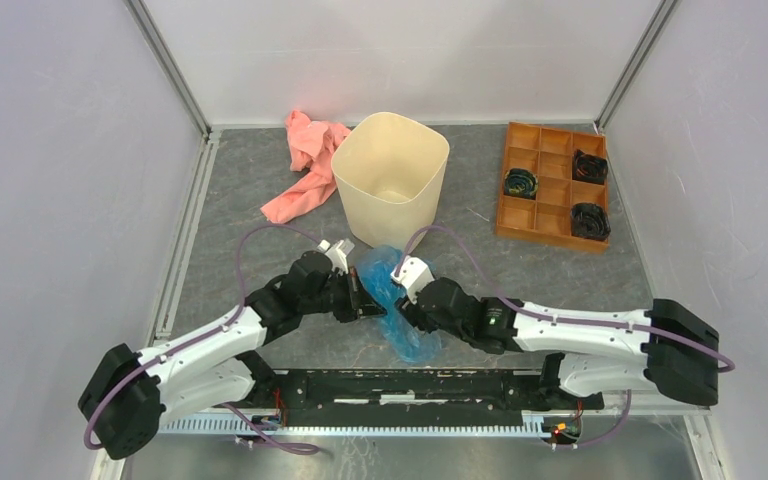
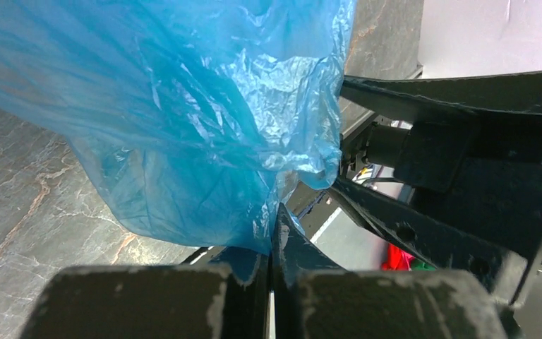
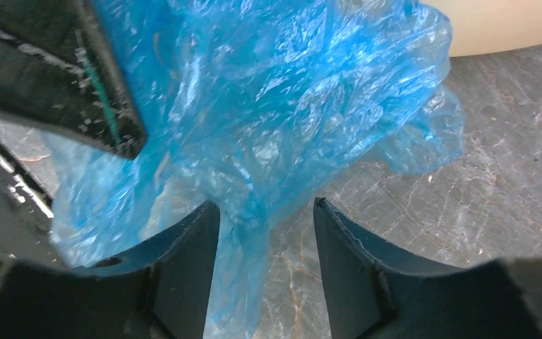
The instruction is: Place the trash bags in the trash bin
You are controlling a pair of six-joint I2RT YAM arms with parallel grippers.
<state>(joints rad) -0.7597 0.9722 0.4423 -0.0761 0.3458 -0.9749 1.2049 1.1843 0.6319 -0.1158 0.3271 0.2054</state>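
The crumpled blue trash bag [image 1: 392, 300] hangs just above the table between my two grippers, in front of the cream trash bin [image 1: 392, 175]. My left gripper [image 1: 364, 297] holds it from the left. In the left wrist view that gripper [image 2: 276, 229] is shut, with a fold of the bag [image 2: 183, 127] pinched between its tips. My right gripper [image 1: 404, 300] meets the bag from the right. In the right wrist view its jaws [image 3: 267, 212] stand apart, and a strand of the bag [image 3: 268, 106] hangs between them against the left finger [image 3: 190, 247]. The bin's wall [image 3: 508, 28] shows behind.
A pink-salmon cloth [image 1: 305, 165] lies left of the bin. An orange compartment tray [image 1: 538, 160] holding black coiled items sits at the back right. The left gripper's finger [image 3: 63, 78] crosses the right wrist view's upper left.
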